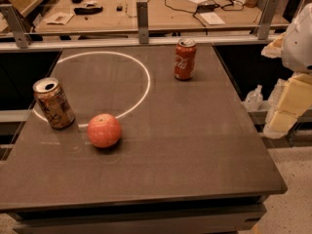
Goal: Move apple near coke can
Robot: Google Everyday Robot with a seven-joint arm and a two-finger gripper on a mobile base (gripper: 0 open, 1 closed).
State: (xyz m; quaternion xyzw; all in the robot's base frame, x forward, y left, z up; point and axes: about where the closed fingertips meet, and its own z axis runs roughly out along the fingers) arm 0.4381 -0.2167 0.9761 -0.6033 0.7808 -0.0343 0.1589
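Observation:
The apple, round and reddish-orange with paler patches, lies on the dark table at the left, a little in front of the middle. The coke can, red with white script and a silver top, stands upright near the table's far edge, right of centre. The two are well apart. My gripper shows as a white and pale-yellow shape at the right edge of the camera view, off the table's right side and above floor level, far from both the apple and the can. It holds nothing that I can see.
A tan-gold can with dark markings stands upright at the table's left edge, close to the apple. A white ring is marked on the tabletop. A rail with metal posts runs behind the table. A cluttered desk lies beyond.

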